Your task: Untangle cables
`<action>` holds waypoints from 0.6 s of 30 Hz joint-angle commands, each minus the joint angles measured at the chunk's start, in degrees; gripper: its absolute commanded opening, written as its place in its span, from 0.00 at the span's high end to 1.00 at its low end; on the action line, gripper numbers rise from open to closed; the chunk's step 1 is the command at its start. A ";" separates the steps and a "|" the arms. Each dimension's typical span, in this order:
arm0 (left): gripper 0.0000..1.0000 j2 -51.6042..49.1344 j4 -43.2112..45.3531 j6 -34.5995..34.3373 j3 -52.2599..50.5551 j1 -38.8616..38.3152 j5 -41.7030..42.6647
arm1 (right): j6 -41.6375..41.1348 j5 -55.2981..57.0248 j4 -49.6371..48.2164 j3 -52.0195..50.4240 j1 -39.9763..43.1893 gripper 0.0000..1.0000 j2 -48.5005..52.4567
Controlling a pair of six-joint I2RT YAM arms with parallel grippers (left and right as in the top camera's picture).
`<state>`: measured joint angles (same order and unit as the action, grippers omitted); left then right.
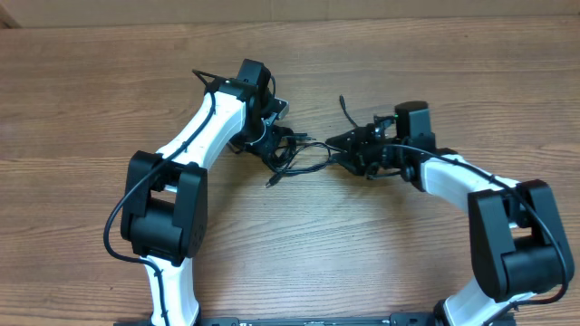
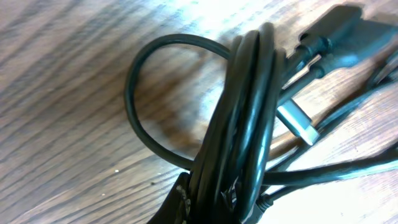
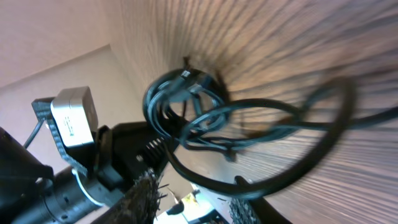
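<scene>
Cables lie tangled on the table between both grippers. My left gripper is clamped on the coiled bundle, its fingers mostly cut off in the wrist view. The right gripper is blurred there, so I cannot tell whether its jaws hold anything.

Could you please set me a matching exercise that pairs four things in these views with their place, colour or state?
Things:
1. cables
2. left gripper
3. right gripper
4. plug tip

Descriptions:
A. silver, flat, lying beside the bundle
B. at the tangle's right end in the overhead view
C. black, strung between the two arms
D. closed on a bundle of strands

Pairs: 1-C, 2-D, 3-B, 4-A.
</scene>
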<state>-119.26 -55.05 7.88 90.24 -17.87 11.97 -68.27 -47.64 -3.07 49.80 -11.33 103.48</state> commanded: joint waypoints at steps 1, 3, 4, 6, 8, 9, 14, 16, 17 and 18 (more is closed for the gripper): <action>0.96 0.85 -0.61 7.32 -0.20 0.22 7.23 | -8.35 5.07 -2.36 0.09 -2.01 0.59 0.09; 0.96 0.85 -0.63 8.39 -0.20 0.28 9.25 | -8.46 7.19 -3.78 0.09 -3.08 0.55 0.09; 0.96 0.85 -0.63 8.46 -0.20 0.31 9.66 | -8.44 8.04 -4.24 0.09 -3.54 0.54 0.11; 0.96 0.85 -0.61 8.44 -0.20 0.31 9.77 | -8.44 9.14 -4.20 0.09 -4.15 0.54 0.11; 0.96 0.85 -0.61 8.44 -0.20 0.31 9.77 | -8.44 9.97 -4.15 0.09 -4.52 0.53 0.11; 0.96 0.85 -0.61 8.44 -0.20 0.31 9.75 | -8.44 10.34 -4.15 0.09 -4.59 0.53 0.11; 0.88 0.85 -0.61 8.41 -0.20 0.31 9.75 | -8.44 12.28 -4.15 0.09 -4.74 0.53 0.11; 0.86 0.85 -0.61 8.41 -0.20 0.31 9.75 | -8.44 13.31 -4.15 0.09 -4.74 0.53 0.11; 0.86 0.85 -0.59 8.41 -0.20 0.31 9.75 | -8.44 13.88 -4.15 0.09 -4.74 0.53 0.11; 0.84 0.85 -0.59 8.41 -0.20 0.31 9.75 | -8.44 14.43 -4.15 0.09 -4.74 0.53 0.11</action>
<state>-119.26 -55.68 15.27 90.24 -17.63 20.01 -76.44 -36.10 -6.83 49.80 -15.86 103.48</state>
